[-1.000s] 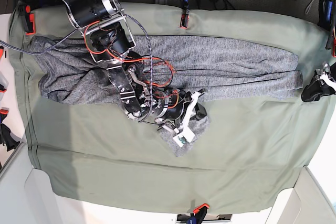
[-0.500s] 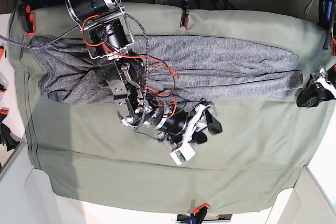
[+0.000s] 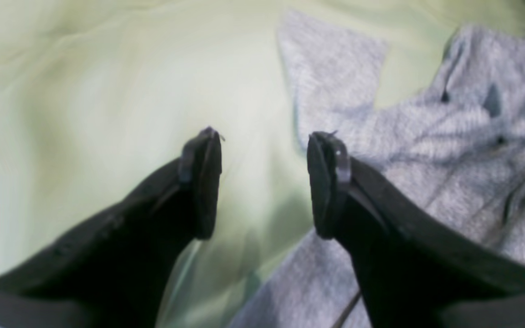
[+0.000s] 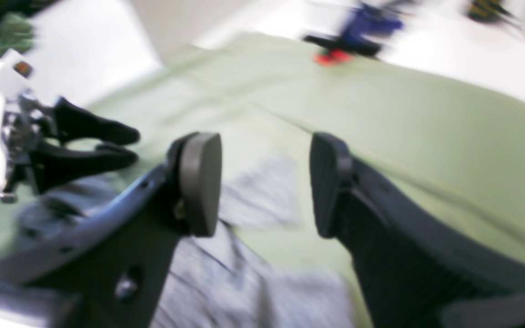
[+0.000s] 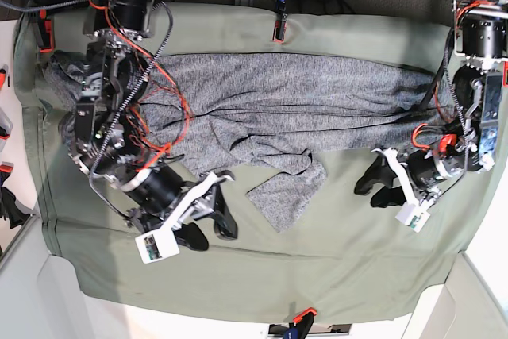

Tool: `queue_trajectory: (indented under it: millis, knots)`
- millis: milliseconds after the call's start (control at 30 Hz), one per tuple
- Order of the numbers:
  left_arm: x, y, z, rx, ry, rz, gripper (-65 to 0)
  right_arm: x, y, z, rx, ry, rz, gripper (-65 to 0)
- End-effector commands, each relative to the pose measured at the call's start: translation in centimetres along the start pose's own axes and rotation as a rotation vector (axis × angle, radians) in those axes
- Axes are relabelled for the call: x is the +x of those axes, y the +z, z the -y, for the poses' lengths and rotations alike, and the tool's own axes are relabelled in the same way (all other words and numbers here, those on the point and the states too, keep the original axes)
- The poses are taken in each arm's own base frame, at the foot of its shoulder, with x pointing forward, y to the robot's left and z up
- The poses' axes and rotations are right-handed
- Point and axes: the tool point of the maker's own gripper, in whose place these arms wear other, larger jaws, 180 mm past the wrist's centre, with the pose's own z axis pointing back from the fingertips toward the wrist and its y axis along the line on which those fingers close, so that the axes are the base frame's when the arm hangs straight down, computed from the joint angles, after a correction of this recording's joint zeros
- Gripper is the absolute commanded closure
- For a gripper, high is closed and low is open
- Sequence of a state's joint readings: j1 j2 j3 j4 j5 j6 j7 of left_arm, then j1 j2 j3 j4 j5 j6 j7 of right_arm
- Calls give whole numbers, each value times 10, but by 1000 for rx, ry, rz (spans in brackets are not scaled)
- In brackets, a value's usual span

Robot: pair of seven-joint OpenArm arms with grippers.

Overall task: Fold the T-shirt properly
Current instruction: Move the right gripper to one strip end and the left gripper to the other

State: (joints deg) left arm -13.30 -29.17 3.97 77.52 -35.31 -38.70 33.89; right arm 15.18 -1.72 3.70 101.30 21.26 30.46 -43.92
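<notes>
In the left wrist view, the big, speckled grey, soft knit T-shirt (image 3: 335,73) is lying in wrinkles on the smooth sage-green cloth (image 3: 107,114), and the black left gripper (image 3: 265,187) is keeping its two fingers apart. In the right wrist view, the black right gripper (image 4: 266,187) is also holding its fingers apart, with part of the shirt showing between them. In the base view, the shirt is stretching across the green cloth, and one sleeve-like flap (image 5: 287,200) is poking out toward the bottom, between the two grippers. Both grippers are pinching nothing.
</notes>
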Motion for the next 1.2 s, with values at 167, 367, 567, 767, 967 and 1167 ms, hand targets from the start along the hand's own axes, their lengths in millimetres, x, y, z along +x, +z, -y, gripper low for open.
queue_trajectory:
  millis: [167, 367, 567, 767, 967, 1167]
  knots:
    - [23, -47, 9, 12, 17, 34, -334, -19, 64, 47, -117, -68, 35, -310]
    - [19, -85, 16, 6, 61, 24, -334, -48, 117, 78, -210, -132, -1, -310]
    - [12, -102, 24, -9, 108, 22, -334, -61, 133, 85, -246, -161, -19, -310]
    - [5, -111, 33, -13, 97, 23, -276, -58, 132, 84, -241, -166, -5, -310]
    - [15, -101, 15, 12, 91, 39, 0, -59, 131, 84, -240, -168, -5, -310]
    - [47, -50, 9, -46, 142, 170, 0, -62, 132, 88, -263, -147, -26, -310]
